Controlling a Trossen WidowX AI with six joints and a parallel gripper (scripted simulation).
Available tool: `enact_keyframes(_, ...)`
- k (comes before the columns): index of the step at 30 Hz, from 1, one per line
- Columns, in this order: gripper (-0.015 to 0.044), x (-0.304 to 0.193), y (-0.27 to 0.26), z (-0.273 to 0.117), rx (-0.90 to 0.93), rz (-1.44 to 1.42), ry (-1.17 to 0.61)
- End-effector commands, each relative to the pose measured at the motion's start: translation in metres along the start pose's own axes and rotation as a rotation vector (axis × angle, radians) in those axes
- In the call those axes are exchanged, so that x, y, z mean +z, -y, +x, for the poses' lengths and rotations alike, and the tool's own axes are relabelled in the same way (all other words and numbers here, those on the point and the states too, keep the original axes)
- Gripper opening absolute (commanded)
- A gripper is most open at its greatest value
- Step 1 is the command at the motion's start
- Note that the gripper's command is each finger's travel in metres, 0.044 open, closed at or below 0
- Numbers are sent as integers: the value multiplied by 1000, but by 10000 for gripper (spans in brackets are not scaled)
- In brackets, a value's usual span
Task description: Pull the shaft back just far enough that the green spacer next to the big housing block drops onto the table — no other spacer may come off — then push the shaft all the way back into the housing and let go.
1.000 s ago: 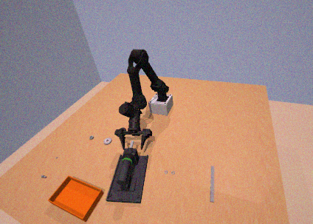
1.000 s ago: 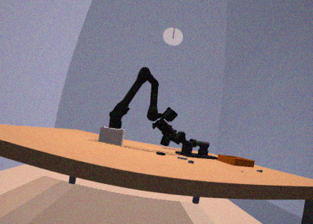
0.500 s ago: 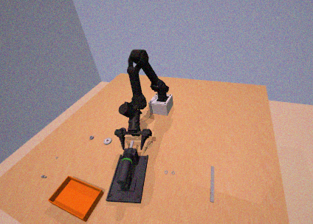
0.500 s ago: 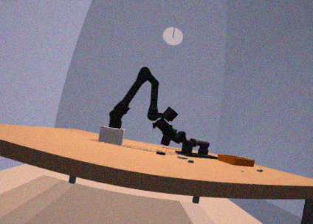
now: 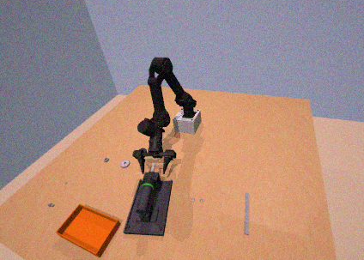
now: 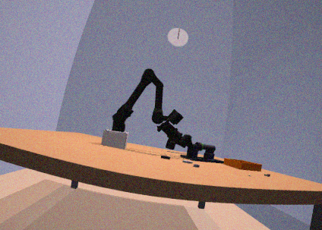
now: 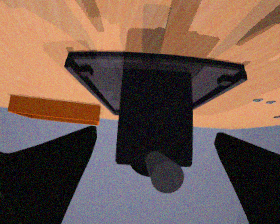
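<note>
Wooden table (image 5: 257, 159) (image 6: 57, 152) (image 7: 21, 30), blue-grey walls (image 5: 236, 39) (image 6: 152, 26): my fingers stand wide around the shaft's line

I have the gripper (image 5: 154, 172) (image 6: 198, 144) (image 7: 157, 136) spread wide, with nothing pinched. In the wrist view one finger stands on each side, and the round end of the shaft (image 5: 153, 168) (image 7: 167, 177) shows between them, apart from both. That end sticks out of the far side of the big housing block (image 5: 151, 177) (image 6: 192, 152) (image 7: 155, 110), toward my arm. The green spacer (image 5: 148, 185) (image 6: 203, 145) is up on the assembly, on the near side of the block; it is not down on the table.

My arm (image 5: 158, 99) (image 6: 159, 99) climbs from its pale base (image 5: 186, 125) (image 6: 115, 140) at the far side to a high bend, drops steeply, then angles forward and down through the wrist to the tool.

Under the assembly lies a dark base plate (image 5: 165, 219) (image 7: 101, 80). Just left of it, at the near side, sits an orange tray (image 5: 97, 214) (image 6: 243, 165) (image 7: 53, 109). Farther up on the left I see a pale ring (image 5: 122, 164) flat on the wood; well to the right lies a thin grey bar (image 5: 246, 214). On the wall hangs a pale disc (image 6: 178, 42).
</note>
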State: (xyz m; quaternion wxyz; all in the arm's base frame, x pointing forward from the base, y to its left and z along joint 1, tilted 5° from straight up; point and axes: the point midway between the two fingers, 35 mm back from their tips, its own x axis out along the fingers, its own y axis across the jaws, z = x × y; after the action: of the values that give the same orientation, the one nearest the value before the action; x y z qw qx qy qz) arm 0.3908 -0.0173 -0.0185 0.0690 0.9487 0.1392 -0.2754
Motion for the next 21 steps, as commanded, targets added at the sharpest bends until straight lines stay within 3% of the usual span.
enact_keyframes(1,440,-3,-2,1,2,-1,-6)
enact_keyframes(16,46,0,0,0,0,0,0)
enact_keyframes(21,13,0,0,0,0,0,0)
